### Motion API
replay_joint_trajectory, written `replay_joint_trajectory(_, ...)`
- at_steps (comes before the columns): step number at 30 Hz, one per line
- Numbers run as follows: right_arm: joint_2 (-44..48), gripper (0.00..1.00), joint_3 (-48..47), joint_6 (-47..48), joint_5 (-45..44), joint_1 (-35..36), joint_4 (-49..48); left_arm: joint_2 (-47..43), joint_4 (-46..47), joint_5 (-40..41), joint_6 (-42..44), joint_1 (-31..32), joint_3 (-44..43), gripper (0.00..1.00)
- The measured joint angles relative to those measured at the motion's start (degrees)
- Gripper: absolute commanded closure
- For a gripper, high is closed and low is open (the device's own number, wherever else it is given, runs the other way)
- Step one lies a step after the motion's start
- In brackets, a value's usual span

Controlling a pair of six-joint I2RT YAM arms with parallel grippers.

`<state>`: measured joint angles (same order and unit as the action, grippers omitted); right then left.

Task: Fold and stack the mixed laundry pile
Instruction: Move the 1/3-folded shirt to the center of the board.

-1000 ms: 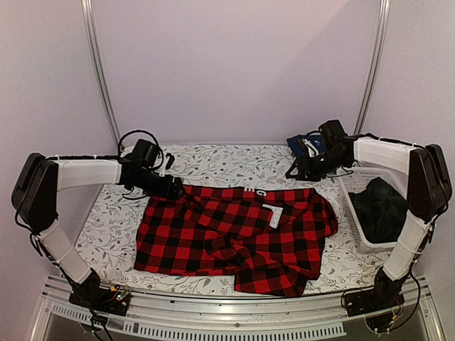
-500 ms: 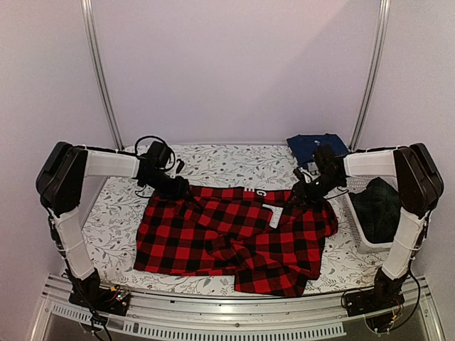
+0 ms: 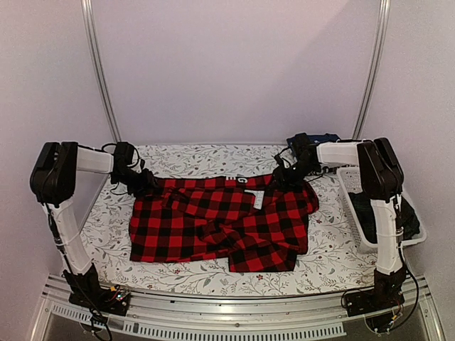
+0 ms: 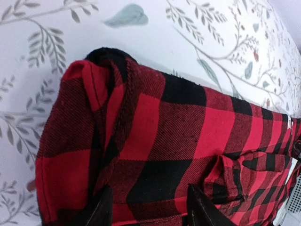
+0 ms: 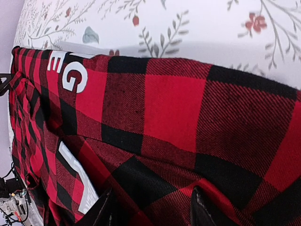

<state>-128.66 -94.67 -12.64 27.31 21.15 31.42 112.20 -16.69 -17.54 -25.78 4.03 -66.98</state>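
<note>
Black at the wrists, both arms reach low with elbows out, the left gripper [image 3: 146,183] and right gripper [image 3: 281,177] each part open and pressed on a far corner of the red-and-black flannel shirt [image 3: 220,220] spread mid-table. A floral table cloth [image 3: 206,160] covers the top, between lilac walls [image 3: 234,71]. Counted: one flannel shirt, one navy folded garment [image 3: 320,138] far right, one dark plaid garment [image 3: 409,220] in one white basket [image 3: 359,238].

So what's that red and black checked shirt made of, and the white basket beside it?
The checked shirt looks like soft woven flannel, probably cotton: matte, with visible diagonal twill lines and a fuzzy edge. The basket looks like rigid white plastic, a moulded lattice.
</note>
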Motion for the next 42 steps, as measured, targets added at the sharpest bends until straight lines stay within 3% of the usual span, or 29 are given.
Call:
replay_joint_trajectory(4, -6.05, 0.45, -9.81, -0.02, -0.17, -0.44, 1.33, 5.86, -1.27, -0.57, 0.66, -1.57, -8.5, 0.34)
replay_joint_trajectory(6, -8.31, 0.44, -13.73, 0.02, -0.02, -0.92, 1.66, 8.31, -1.86, -0.7, 1.49, -1.64, -12.55, 0.21)
replay_joint_trajectory(8, -8.9, 0.41, -15.21, 0.31, 0.48, -1.33, 1.73, 9.44, -2.4, -0.7, 2.47, -1.62, -15.15, 0.01)
replay_joint_trajectory(15, -2.45, 0.39, -11.98, 1.73, 5.7, -2.47, 1.11, -1.18, -4.2, -1.75, 8.33, 1.31, -10.6, 0.0)
replay_joint_trajectory(20, 13.35, 0.39, -0.07, 2.23, 8.81, -2.03, -0.59, -13.44, -2.45, -6.08, 9.81, 13.79, -0.94, 0.0)
replay_joint_trajectory(26, 28.83, 0.38, 15.28, 2.6, 11.41, -1.27, -2.64, -13.0, -0.76, -8.66, 7.17, 26.88, 7.32, 0.02)
replay_joint_trajectory(28, 31.39, 0.38, 20.13, 2.84, 12.2, -1.27, -2.54, -10.73, -0.42, -8.61, 6.19, 28.17, 7.61, 0.07)
replay_joint_trajectory(31, 34.49, 0.38, 26.38, 2.82, 12.55, -1.27, -1.75, -7.52, -0.09, -7.39, 5.11, 29.4, 7.13, 0.25)
replay_joint_trajectory(38, 43.47, 0.37, 34.73, 2.8, 13.35, -1.27, -0.83, -5.57, 0.46, -5.73, 3.74, 33.7, 4.96, 0.94)
replay_joint_trajectory(39, 44.5, 0.37, 35.21, 2.8, 13.42, -1.27, -0.87, -5.86, 0.48, -5.64, 3.8, 34.01, 4.96, 1.0)
replay_joint_trajectory(42, 47.41, 0.36, 36.83, 2.82, 13.42, -1.27, -1.09, -8.46, 0.11, -5.27, 3.5, 34.25, 4.81, 1.0)
